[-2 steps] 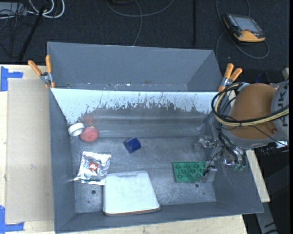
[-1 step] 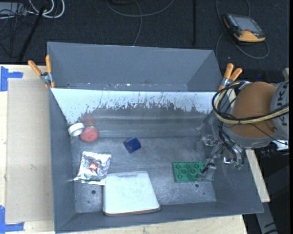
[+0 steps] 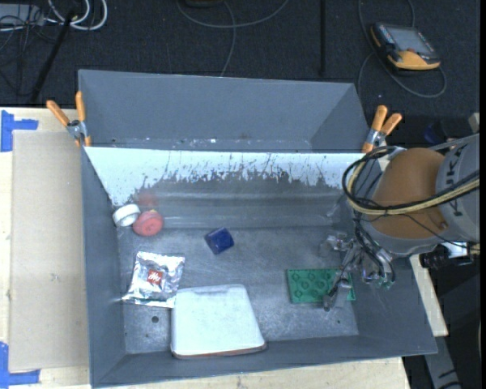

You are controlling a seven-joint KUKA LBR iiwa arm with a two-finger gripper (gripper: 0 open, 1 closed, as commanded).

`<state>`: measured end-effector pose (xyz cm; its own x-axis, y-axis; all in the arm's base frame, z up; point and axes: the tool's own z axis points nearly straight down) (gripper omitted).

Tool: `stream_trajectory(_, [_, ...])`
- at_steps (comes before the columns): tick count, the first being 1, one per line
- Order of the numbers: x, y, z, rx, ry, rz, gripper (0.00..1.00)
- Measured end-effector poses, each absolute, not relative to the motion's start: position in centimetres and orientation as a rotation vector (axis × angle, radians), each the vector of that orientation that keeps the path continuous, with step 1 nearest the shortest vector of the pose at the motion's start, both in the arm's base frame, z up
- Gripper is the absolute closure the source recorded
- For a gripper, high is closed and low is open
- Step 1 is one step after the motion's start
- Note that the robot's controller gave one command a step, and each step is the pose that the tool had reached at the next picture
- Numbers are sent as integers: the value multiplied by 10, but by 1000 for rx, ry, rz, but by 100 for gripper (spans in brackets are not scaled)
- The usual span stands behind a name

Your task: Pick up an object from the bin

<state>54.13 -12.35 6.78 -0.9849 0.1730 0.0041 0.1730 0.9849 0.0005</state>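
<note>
The green studded flat plate [image 3: 307, 284] lies on the floor of the bin [image 3: 219, 116], in the right half and toward the front. It lies flat, with its long sides running roughly left to right. The gripper [image 3: 337, 292] is down at the plate's right end, its dark tip over or against that edge. Whether it touches the plate cannot be told, and whether the claw is spread or pressed together cannot be told either, because the wrist hardware and wires crowd that spot. Nothing can be seen lifted off the floor.

The arm [image 3: 409, 193] comes in over the right wall, with its orange-brown cover and loops of black cable [image 3: 364, 186] hanging above the bin's right rear corner.

To the right of the plate, the sloped right wall is near. Ahead of it, a strip of bare floor runs to the front wall. To the left there is open grey floor.

A small blue cube [image 3: 219, 240] sits behind and to the left of the plate, well apart from it. A white flat pad [image 3: 216, 321] lies at the front, left of centre. Just beside the pad's rear left corner is a crinkled foil packet [image 3: 155, 277]. At the rear left, near the back wall's foot, a pink round piece [image 3: 149, 224] and a white cap [image 3: 126, 215] lie touching or nearly so.
</note>
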Motion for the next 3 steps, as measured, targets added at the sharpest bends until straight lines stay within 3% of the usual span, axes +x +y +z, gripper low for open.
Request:
stream_trajectory(1, [542, -123, 68, -269, -3126, -1, 0])
stream_trajectory(2, [542, -122, 70, -266, -3124, -4, 100])
stream_trajectory(3, [543, -123, 178, -263, -3138, 1, 100])
